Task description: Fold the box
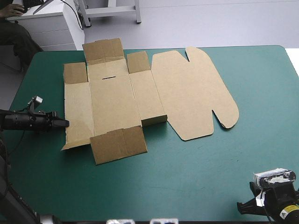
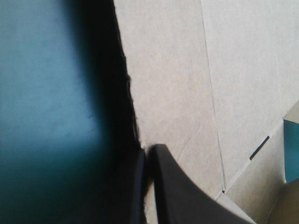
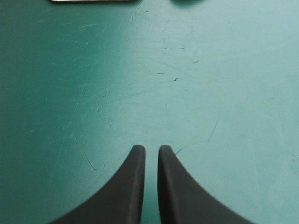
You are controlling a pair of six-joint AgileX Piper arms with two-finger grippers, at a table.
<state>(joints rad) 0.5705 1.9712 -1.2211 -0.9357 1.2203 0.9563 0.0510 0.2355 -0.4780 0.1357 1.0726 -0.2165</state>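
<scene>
The brown box (image 1: 117,102) lies as a flat cut sheet on the left half of the teal-green table. Its small flaps are spread out, and its big rounded lid panel (image 1: 196,93) points toward the right. My left gripper (image 1: 67,123) comes in low from the left at the sheet's left edge. In the left wrist view the gripper (image 2: 148,148) is all but shut, with the edge of the box (image 2: 187,70) running in between its fingers. A narrow slot (image 2: 259,148) shows farther along the board. My right gripper (image 1: 240,207) rests near the front right corner. In its own view this gripper (image 3: 151,148) is slightly open over bare cover.
Bare teal-green cover (image 1: 187,186) spreads in front of the box and to its right (image 1: 266,93). The front left corner of the sheet (image 1: 65,147) curls up slightly. A thin pale strip (image 3: 93,1) shows far ahead of the right gripper.
</scene>
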